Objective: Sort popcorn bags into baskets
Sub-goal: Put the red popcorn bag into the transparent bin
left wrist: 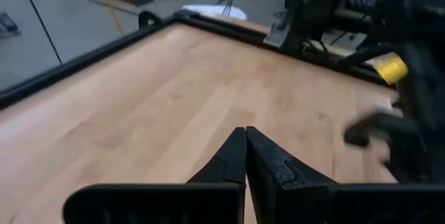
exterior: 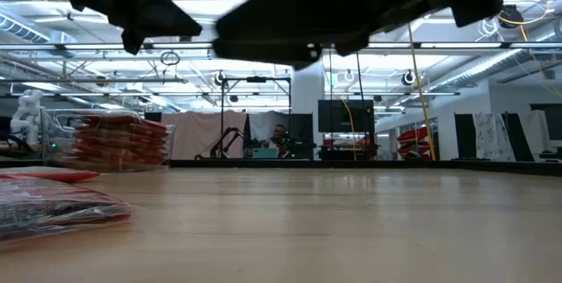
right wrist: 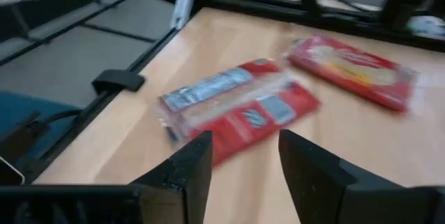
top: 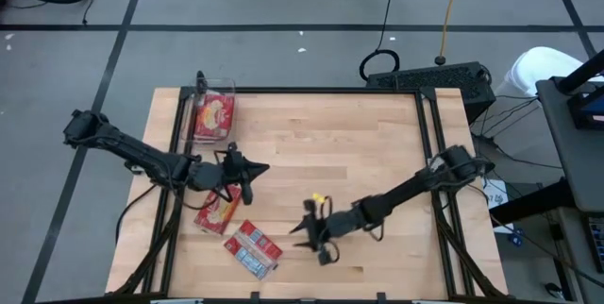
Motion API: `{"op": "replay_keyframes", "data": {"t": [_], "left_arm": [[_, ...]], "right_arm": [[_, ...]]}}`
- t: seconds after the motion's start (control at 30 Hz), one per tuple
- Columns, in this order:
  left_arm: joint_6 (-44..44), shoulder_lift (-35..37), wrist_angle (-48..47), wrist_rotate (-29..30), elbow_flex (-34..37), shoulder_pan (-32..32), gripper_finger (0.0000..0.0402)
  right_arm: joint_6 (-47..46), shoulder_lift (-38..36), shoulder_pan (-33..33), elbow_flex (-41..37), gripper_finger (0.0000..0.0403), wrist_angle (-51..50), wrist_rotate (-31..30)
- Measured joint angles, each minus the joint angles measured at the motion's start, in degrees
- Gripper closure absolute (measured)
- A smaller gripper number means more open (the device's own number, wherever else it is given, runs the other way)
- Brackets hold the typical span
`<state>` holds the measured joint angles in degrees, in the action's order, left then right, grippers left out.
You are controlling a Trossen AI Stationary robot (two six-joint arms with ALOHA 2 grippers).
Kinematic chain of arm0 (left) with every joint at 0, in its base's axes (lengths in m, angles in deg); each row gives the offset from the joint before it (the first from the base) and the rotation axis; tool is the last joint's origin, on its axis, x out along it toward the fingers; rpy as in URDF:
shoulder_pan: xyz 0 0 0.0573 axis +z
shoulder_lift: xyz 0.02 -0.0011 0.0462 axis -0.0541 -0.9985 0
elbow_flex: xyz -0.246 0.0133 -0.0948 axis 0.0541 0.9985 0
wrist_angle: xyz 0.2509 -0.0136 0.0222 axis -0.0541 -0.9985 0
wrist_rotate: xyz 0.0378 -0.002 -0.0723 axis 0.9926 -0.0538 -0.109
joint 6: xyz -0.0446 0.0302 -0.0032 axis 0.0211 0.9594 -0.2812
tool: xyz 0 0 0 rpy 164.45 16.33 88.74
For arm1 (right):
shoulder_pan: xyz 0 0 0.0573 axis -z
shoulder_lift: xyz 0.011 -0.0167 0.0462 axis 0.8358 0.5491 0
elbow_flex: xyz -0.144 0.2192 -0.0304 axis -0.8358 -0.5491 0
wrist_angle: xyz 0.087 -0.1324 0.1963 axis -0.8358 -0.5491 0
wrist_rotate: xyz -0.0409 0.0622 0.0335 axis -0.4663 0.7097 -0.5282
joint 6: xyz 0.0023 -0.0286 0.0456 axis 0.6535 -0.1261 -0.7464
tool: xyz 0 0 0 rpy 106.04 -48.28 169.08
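Worktop: wooden worktop (top: 359, 153), we see two popcorn bags loose near the left claw.
Basket (top: 215, 110): stacked packets inside.
Left claw (top: 255, 168): clenched, empty.
Right claw (right wrist: 240, 156): released, over label-side bag (right wrist: 236, 106).

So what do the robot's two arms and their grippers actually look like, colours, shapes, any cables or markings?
Both arms are black and slim, built of jointed segments, with thin black cables trailing along them. The left gripper ends in two dark, tapering, pointed fingers. The right gripper has two tapering, pointed black fingers and a small yellow tag near its wrist.
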<state>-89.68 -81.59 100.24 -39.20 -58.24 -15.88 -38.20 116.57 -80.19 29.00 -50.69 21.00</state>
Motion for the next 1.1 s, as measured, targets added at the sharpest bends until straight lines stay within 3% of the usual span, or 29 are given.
{"op": "replay_keyframes", "data": {"t": [0.23,0.63,0.9,1.1], "left_arm": [[0.8,0.0,2.1,0.7,0.0,-0.8,0.0377],[0.5,-5.4,7.0,0.6,0.0,-1.9,0.0376],[0.3,-8.8,11.1,0.4,0.0,-2.9,0.0376],[-0.9,-9.7,11.5,0.4,0.0,-3.2,0.0376]], "right_arm": [[3.2,8.8,-1.8,12.3,0.0218,-6.7,0.0],[5.1,17.3,-2.3,17.9,0.0159,-4.2,4.5],[4.0,21.3,-2.2,23.6,0.0171,-9.9,4.6],[4.0,22.1,-1.7,23.8,0.0209,-13.1,0.1]]}}
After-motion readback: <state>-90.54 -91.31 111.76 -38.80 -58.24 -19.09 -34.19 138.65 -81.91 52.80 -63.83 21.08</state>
